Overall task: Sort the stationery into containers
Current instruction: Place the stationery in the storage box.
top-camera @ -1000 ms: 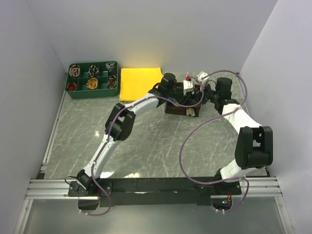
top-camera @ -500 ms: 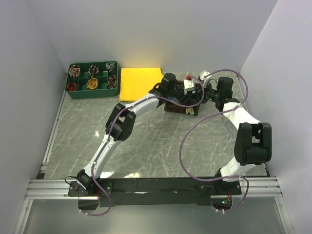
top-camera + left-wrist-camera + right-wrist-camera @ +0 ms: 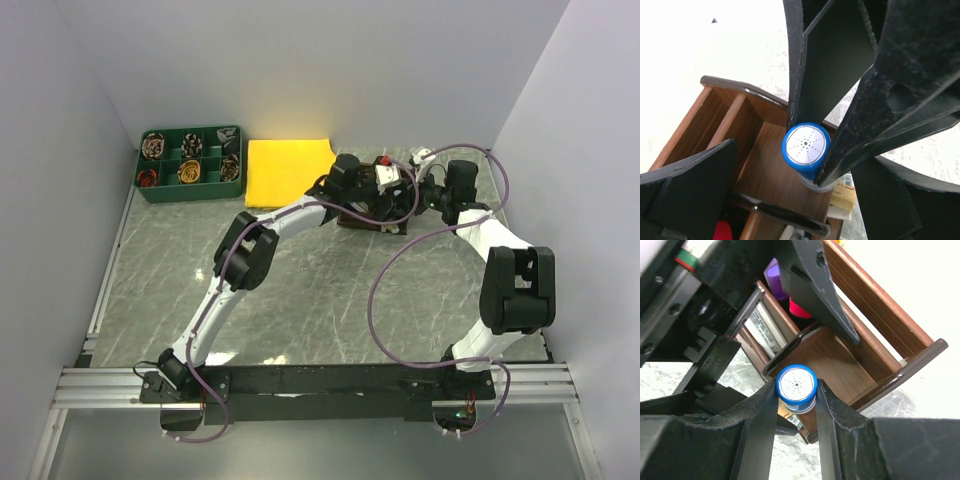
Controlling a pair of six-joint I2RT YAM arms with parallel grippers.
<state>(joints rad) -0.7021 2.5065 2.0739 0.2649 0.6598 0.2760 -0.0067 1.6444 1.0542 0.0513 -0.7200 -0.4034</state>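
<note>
Left gripper (image 3: 790,195) spread wide, empty; right gripper (image 3: 796,389) pinches blue-capped marker (image 3: 796,383) upright over organiser (image 3: 715,115), base possibly unseated, so letting go may topple it against the divider.

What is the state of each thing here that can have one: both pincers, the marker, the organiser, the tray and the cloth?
wooden organiser: upright, other markers inside.
blue-capped marker: upright, over a compartment of the wooden organiser.
right pincer: shut on the blue-capped marker.
left pincer: open, holding nothing.
green tray: compartments hold coiled items.
yellow cloth: lying flat.
</note>
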